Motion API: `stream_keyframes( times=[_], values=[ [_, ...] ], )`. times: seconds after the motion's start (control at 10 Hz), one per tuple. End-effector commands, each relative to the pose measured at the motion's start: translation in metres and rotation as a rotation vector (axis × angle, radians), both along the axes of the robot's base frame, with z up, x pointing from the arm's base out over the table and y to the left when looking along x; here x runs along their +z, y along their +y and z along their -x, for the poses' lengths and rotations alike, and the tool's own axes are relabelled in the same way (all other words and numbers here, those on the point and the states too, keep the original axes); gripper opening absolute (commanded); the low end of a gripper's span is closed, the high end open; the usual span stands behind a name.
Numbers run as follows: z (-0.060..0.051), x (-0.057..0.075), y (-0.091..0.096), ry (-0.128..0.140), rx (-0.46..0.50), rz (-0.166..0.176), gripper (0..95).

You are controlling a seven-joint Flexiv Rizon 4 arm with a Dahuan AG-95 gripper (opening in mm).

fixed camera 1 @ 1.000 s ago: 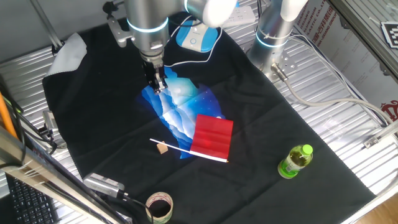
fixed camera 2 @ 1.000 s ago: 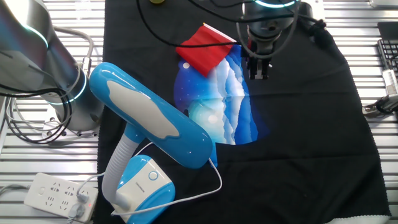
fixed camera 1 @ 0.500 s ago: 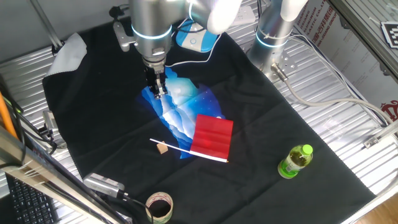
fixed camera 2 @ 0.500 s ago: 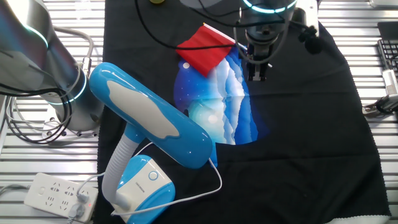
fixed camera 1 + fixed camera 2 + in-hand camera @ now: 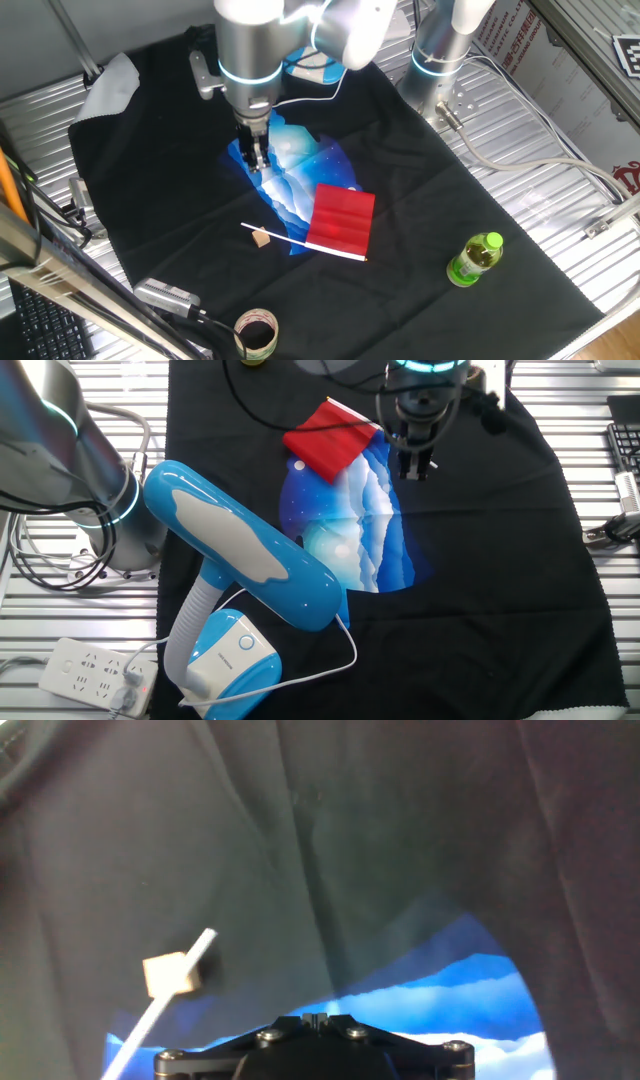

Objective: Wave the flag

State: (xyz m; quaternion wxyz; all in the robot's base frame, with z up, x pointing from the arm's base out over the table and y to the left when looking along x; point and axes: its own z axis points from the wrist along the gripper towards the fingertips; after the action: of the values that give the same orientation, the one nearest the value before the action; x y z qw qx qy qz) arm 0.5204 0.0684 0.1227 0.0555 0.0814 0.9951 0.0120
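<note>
One gripper – fingers close together, holding nothing – now nearer the flag than before, flag unmoved, flat on the blue-and-white cloth, stick just ahead.

1. Arm: wrist column held vertical, pointing straight down.
2. End effector: fingers point downward, set close together, nothing visible between them.
3. Hand view: the closed fingers, block, stick and blue-and-white cloth show.
</note>
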Motion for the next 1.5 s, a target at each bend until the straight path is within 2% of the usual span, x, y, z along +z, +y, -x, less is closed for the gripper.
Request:
stream_keyframes(
  times=[0.1, 0.6, 0.9, 1.3, 1.5],
  values=[
    [-0.005, -0.0048, 0.0101, -0.006, -0.018, 0.012, 0.0],
    [-0.0051, -0.0119, 0.0182, -0.021, -0.004, 0.001, 0.0],
    [-0.0051, -0.0119, 0.0182, -0.016, -0.001, 0.004, 0.0],
    [-0.0051, -0.0119, 0.0182, -0.013, -0.049, 0.003, 0.0],
    [-0.0051, -0.0119, 0.0182, -0.016, -0.066, -0.016, 0.0]
  ],
)
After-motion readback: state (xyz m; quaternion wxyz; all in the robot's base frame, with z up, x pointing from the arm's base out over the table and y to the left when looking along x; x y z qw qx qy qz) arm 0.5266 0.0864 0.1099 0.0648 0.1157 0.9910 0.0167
